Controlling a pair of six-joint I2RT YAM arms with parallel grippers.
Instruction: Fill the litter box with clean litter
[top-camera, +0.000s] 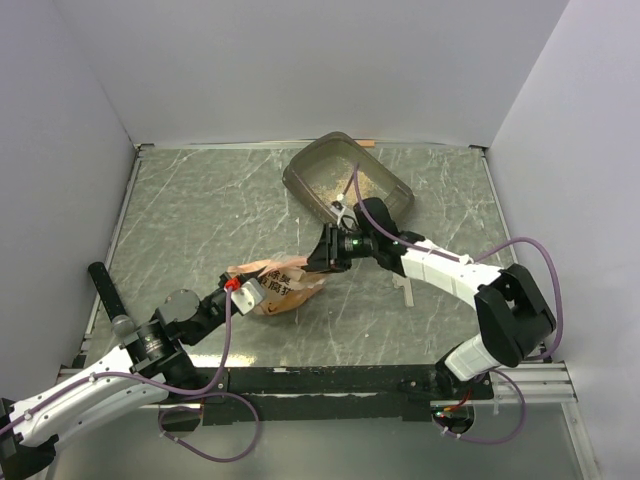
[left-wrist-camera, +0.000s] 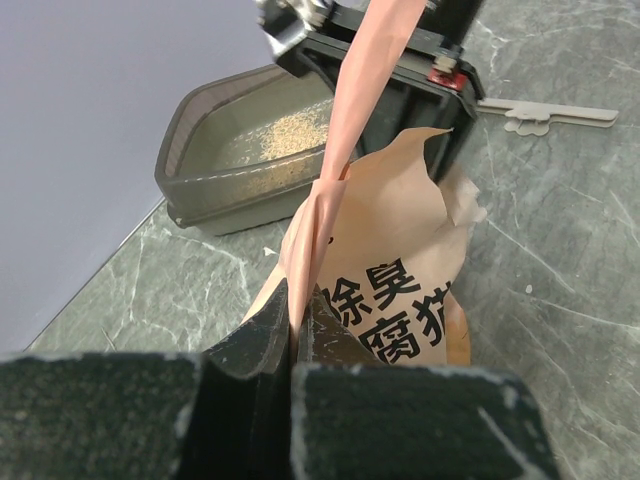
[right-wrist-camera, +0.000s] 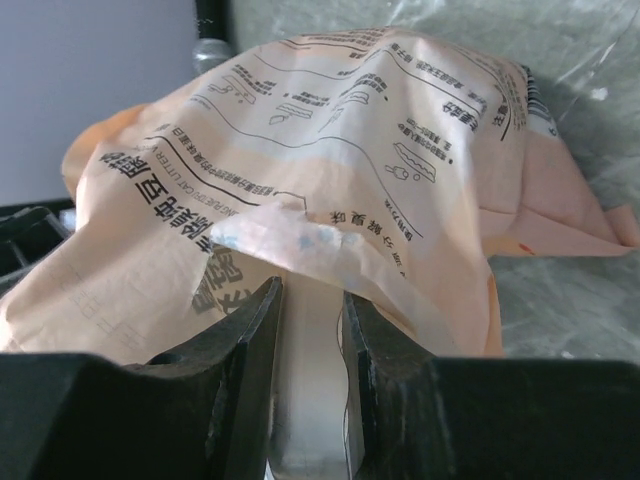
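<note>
The grey-brown litter box (top-camera: 330, 141) stands at the back of the table, with a thin layer of tan litter (top-camera: 341, 181) in it. It also shows in the left wrist view (left-wrist-camera: 215, 190) with the litter (left-wrist-camera: 290, 135). The orange-pink printed bag (top-camera: 283, 285) lies in front of it, slumped on the table. My left gripper (top-camera: 246, 292) is shut on the bag's edge (left-wrist-camera: 318, 215). My right gripper (top-camera: 323, 257) is at the bag's other end, and its jaws (right-wrist-camera: 312, 290) hold a pale handle that sticks out of the bag (right-wrist-camera: 330, 130). The bag's edge runs taut between the two grippers.
A flat white plastic piece (top-camera: 405, 290) lies on the marbled table right of the bag, also seen in the left wrist view (left-wrist-camera: 545, 115). White walls enclose the table on three sides. The litter box sits close to the back wall.
</note>
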